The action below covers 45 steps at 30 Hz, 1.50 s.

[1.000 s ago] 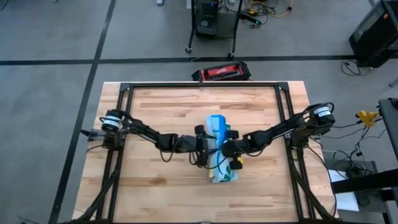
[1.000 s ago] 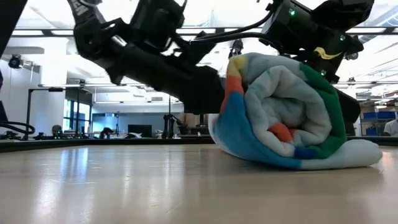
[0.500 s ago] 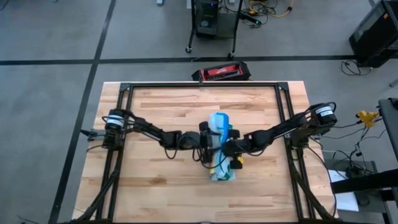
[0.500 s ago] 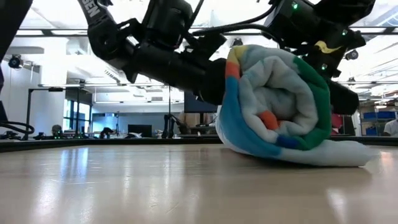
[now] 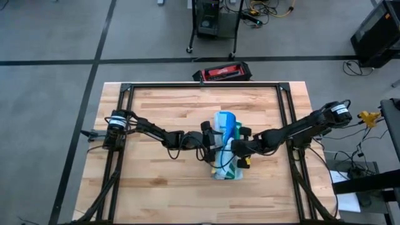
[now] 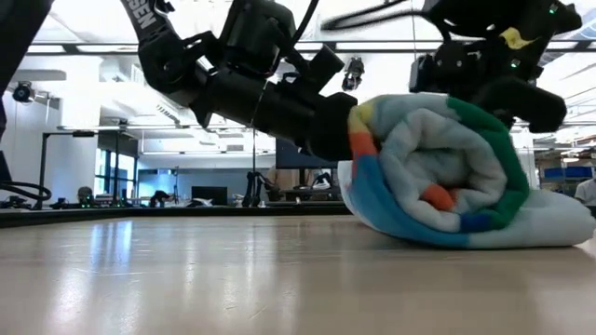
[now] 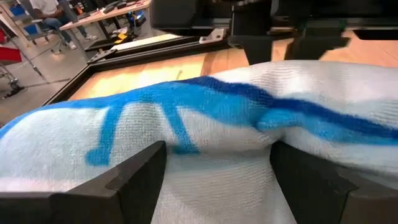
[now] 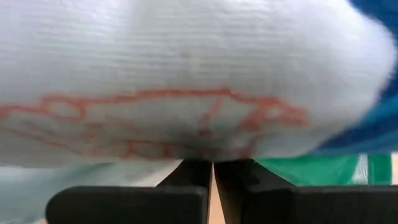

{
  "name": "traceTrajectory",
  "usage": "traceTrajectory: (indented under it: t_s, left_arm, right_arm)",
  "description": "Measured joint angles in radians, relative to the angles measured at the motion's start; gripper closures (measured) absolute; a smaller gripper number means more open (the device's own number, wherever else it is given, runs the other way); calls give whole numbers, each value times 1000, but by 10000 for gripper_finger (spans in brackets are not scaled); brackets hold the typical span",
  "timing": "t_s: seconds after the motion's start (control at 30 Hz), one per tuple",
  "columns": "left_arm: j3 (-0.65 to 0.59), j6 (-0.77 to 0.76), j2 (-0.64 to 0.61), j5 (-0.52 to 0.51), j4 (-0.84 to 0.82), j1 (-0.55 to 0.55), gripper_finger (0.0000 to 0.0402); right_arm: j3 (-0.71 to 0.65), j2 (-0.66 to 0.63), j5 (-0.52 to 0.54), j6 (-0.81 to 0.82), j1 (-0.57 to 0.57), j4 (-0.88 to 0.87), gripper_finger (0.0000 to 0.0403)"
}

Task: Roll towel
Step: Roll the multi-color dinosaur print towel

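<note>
You have the towel (image 5: 226, 145) rolled into a thick bundle at the table (image 5: 162, 106) centre, long axis running 12 to 6 o'clock, a loose flap lying flat on the wood on its 3 o'clock side. Your left gripper (image 7: 217, 163) presses against the roll from 9 o'clock, fingers spread wide on the cloth. Your right gripper (image 8: 212, 180) meets it from 3 o'clock, fingers brought together beneath the roll.

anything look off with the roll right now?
The towel is rolled, but a loose flap lies flat on the table on the right gripper's side. The left gripper presses the opposite side.
</note>
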Motion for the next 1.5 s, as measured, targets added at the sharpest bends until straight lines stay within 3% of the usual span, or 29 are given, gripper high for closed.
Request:
traceTrajectory:
  t_s: [0.7, 1.03, 1.33, 1.5]
  left_arm:
    - [8, -3, 0, 24, 63, 3, 128]
    - [211, 45, 168, 45, 41, 11, 128]
    - [396, 53, 294, 47, -44, 27, 128]
    - [438, 49, 298, 49, -103, 39, 128]
  right_arm:
    - [-32, 113, -44, 30, -1, -14, 403]
    - [-32, -48, 14, 58, 26, -134, 403]
    - [4, -239, 132, 229, 156, -418, 403]
    - [30, -308, 222, 221, 244, -329, 403]
